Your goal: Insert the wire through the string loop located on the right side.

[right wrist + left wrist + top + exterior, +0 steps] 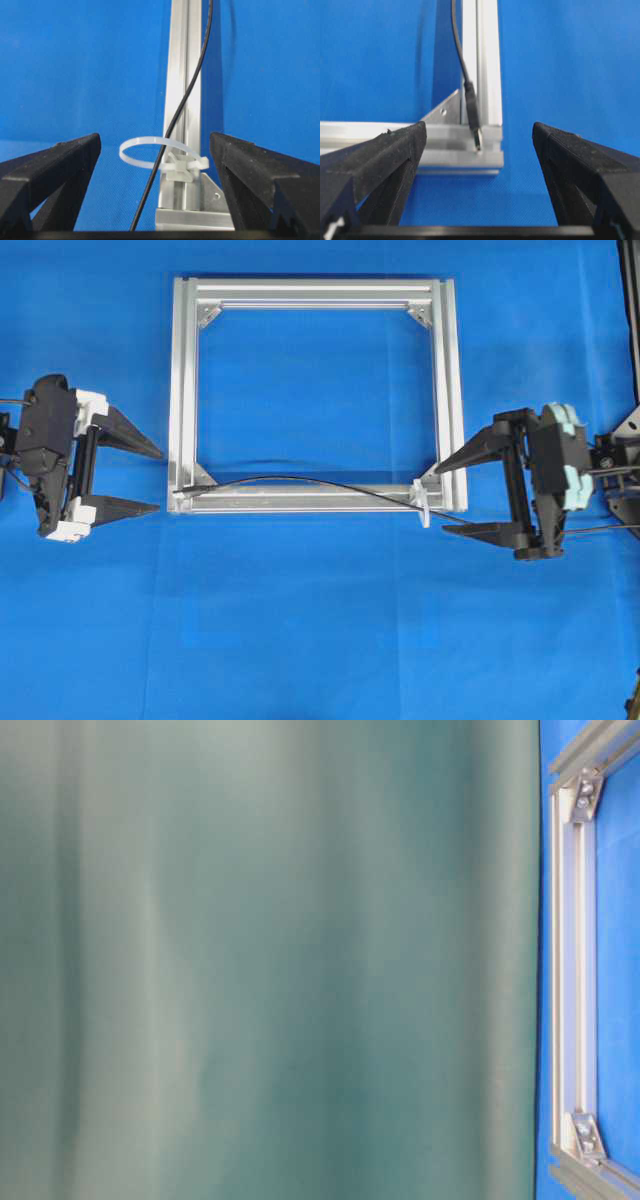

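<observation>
Lying across the lower bar of the square silver aluminium frame (pixel 182 390), the thin black wire (pixel 300 480) arcs from the lower-left corner to the lower-right corner in the overhead view, on the blue cloth-covered table (pixel 320 640). Its dark plug tip rests on the frame's lower-left corner, and its other end leaves the picture at the right edge. The small white string loop (pixel 424 506) sits on the lower-right corner; the right wrist view alone shows the wire passing through this loop (pixel 150 150). The left wrist view shows the plug tip (pixel 475 127) lying on the corner joint. The left gripper (pixel 158 480), at centre left, has its jaws spread wide and holds nothing. The right gripper (pixel 442 500), at centre right, likewise stands spread and empty, its fingers either side of the loop. The table-level view is mostly filled by a blurred grey-green surface (pixel 270 960), with one frame side at its right edge.
</observation>
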{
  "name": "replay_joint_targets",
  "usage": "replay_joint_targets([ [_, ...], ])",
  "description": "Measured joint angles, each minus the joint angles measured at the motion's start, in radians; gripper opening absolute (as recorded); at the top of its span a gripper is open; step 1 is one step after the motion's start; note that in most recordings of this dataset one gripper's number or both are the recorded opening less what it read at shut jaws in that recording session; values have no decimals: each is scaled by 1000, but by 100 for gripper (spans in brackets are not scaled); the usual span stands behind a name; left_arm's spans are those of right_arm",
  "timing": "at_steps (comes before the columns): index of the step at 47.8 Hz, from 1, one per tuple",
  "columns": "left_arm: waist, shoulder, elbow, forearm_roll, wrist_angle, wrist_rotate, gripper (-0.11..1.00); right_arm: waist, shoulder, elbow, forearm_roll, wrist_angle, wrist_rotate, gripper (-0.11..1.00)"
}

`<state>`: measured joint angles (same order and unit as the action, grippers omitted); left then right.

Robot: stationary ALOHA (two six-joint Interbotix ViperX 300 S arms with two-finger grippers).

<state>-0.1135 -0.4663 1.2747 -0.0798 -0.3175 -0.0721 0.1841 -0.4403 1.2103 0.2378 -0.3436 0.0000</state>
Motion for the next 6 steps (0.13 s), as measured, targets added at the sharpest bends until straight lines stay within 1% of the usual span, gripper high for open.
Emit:
replay_joint_targets([
  [6,3,-35,-14,2,35,0,82,-2,-71,-11,2,54,-28,92],
])
